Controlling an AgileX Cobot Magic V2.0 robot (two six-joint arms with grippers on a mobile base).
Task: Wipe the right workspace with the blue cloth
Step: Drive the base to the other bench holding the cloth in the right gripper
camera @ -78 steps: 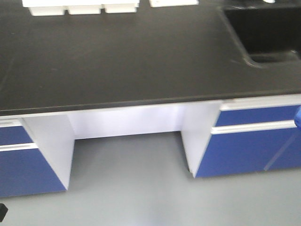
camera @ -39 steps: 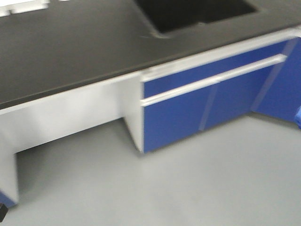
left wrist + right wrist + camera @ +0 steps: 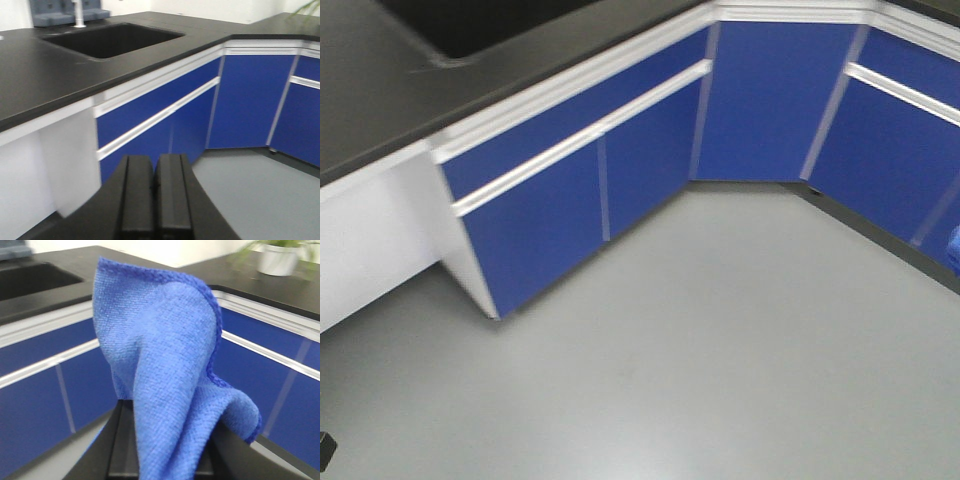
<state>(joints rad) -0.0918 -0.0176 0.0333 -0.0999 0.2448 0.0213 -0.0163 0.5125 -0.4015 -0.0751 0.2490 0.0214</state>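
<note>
The blue cloth (image 3: 160,340) hangs bunched from my right gripper (image 3: 165,412), which is shut on it; the cloth covers the jaws' gap. A sliver of the cloth shows at the right edge of the front view (image 3: 954,250). My left gripper (image 3: 155,162) is shut and empty, held in the air facing the blue cabinets. The black countertop on the right (image 3: 265,292) runs behind the cloth, above blue cabinet doors.
A black counter (image 3: 45,80) with a sunken sink (image 3: 112,40) and a white tap (image 3: 77,12) is at the left. Blue cabinets (image 3: 570,190) form an angled corner (image 3: 770,100). A white plant pot (image 3: 279,259) stands on the right counter. Grey floor (image 3: 700,340) lies below.
The front view has swung to the right: counter and sink slid off to the upper left and the corner cabinets came into view. The cloth stays at the right edge.
</note>
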